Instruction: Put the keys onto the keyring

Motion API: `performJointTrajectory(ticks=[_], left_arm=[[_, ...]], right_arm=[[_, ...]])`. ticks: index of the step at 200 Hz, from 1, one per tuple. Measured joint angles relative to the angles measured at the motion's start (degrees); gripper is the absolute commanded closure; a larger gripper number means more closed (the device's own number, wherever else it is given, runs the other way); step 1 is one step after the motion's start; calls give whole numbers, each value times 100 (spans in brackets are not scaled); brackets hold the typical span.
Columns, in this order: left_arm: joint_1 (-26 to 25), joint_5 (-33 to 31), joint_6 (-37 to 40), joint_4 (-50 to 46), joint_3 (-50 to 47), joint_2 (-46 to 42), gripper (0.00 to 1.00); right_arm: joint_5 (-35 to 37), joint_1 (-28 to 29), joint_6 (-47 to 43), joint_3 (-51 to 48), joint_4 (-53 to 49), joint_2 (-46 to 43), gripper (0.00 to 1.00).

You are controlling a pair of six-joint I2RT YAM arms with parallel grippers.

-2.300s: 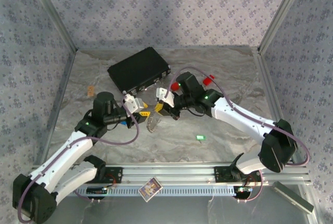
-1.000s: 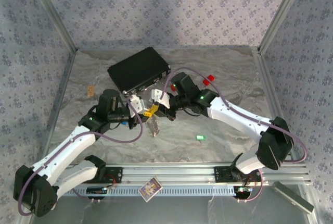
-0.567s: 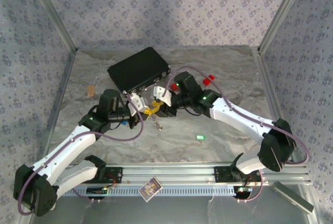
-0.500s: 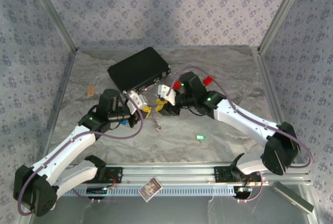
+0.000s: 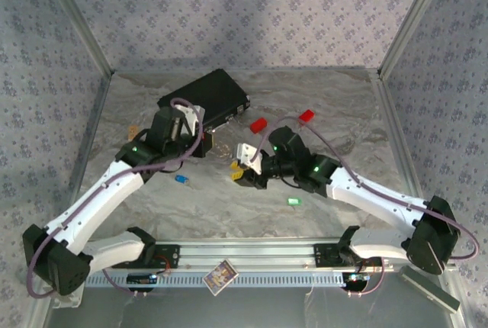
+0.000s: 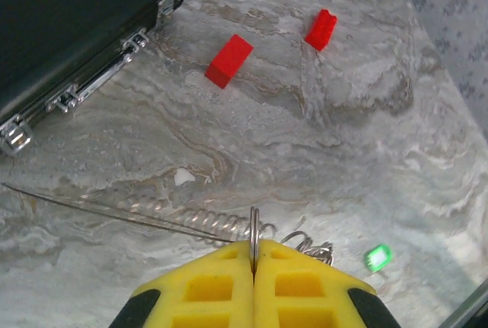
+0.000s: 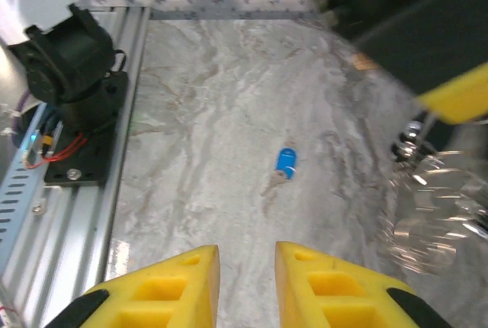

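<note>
- Both grippers are standing farther apart than half a second ago: the left gripper (image 6: 254, 258) is sitting back near the black case (image 6: 69, 30), and the right gripper (image 7: 248, 263) is lying lower and further right.
- Left fingers (image 6: 206, 290) are pressing tight together, pinching the keyring (image 6: 254, 225) edge-on between their tips.
- Shiny coils are trailing beside those tips; whether they are touching the table (image 6: 305, 137) is unclear.
- Right fingers (image 7: 328, 282) are standing parted, gripping nothing.
- Blue key (image 7: 286, 160) is lying flat on the table beyond the right fingers.
- Green key (image 6: 377, 257) is lying loose on the table, clear of both grippers.
- Right wrist view is showing the keyring as a smeared glint, its loop hard to trace.
</note>
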Motion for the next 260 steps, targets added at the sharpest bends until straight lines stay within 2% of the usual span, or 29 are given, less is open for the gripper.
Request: performJointTrajectory(ticks=[39,64,98,121,152,195,260], left_arm=[[-116,-120,-1716,-433,472,319,100],[-122,-96,-2979,-1049,984,798,100],[-122,442,-4465,-1453,1484,1419,100],[-129,835,-5134,-1469,1484,1591,100],[-138,1167,-5670,-1473,1491,1676,100],[-188,1381,-6008,-1473,1497,1676,100],[-391,1491,-6234,-1473,1506,1676,100]], right_arm=[[249,221,695,-774,1569,166,75],[575,271,1023,-1145,2503,494,74],[1150,280,1117,-1600,3526,629,74],[1342,127,1141,-2017,4284,627,75],[1534,-212,1110,-2505,4819,627,76],[1593,-127,822,-2715,5237,560,77],[2111,-92,590,-2702,5875,776,74]])
